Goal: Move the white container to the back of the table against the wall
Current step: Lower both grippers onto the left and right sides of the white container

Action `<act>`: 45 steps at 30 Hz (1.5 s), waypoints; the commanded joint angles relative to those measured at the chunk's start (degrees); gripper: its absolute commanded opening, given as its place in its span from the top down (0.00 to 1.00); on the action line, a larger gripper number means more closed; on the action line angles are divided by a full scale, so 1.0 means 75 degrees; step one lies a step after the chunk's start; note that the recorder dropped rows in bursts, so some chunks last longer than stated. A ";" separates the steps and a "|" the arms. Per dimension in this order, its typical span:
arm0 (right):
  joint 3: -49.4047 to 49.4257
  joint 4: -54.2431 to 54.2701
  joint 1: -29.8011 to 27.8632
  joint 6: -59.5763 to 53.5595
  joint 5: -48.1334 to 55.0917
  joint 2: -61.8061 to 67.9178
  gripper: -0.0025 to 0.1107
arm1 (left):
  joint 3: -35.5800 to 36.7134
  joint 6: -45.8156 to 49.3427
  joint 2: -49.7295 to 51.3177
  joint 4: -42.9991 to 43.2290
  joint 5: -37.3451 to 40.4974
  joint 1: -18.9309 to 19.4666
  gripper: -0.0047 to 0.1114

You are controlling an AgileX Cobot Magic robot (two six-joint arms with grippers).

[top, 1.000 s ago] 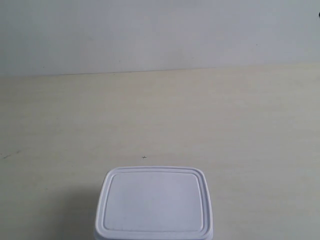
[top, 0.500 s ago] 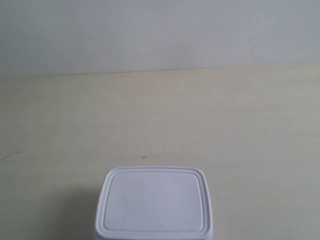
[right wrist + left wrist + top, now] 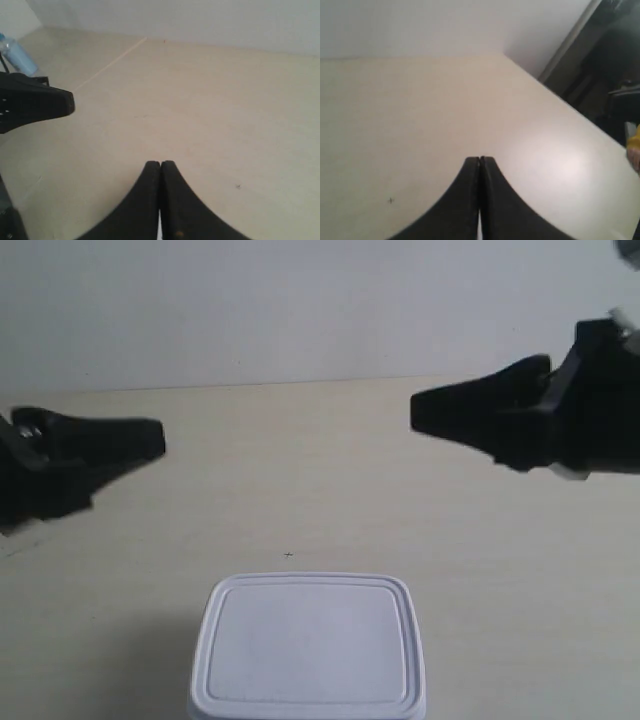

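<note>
Newly entered above the counter: arm at the exterior view's left, then arm at the exterior view's right, both absent half a second ago. Left fingers and right fingers clenched on nothing. White container untouched at the near edge, well apart from the wall; approach judged barely begun. Pale wood-grain, faintly specked. Dim room beyond the counter's end; blue bottle off to one side.

Chg since 0.5 s ago: gripper at the exterior view's left & gripper at the exterior view's right now in frame.
</note>
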 commanded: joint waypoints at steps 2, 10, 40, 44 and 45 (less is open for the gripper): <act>0.0205 -0.0421 0.0988 0.0637 0.0435 0.0207 0.98 | 0.0017 -0.0076 0.0557 0.0215 0.1559 -0.1683 0.96; 0.1072 -0.0421 0.1713 0.0670 0.1134 0.0295 0.98 | 0.0435 -0.0395 0.1021 0.0186 0.3404 -0.3117 0.96; 0.1645 -0.0421 0.4396 0.1080 0.3319 0.3493 0.98 | 0.1119 -0.0580 0.3216 -0.0182 0.2698 -0.4159 0.96; 0.1645 -0.0421 0.4396 0.1147 0.3656 0.3493 0.98 | 0.0808 -0.0564 0.3681 -0.0052 0.2861 -0.4159 0.96; 0.1645 -0.0421 0.4396 0.1147 0.3670 0.3493 0.98 | 0.0698 -0.0564 0.3815 0.0051 0.2990 -0.4159 0.96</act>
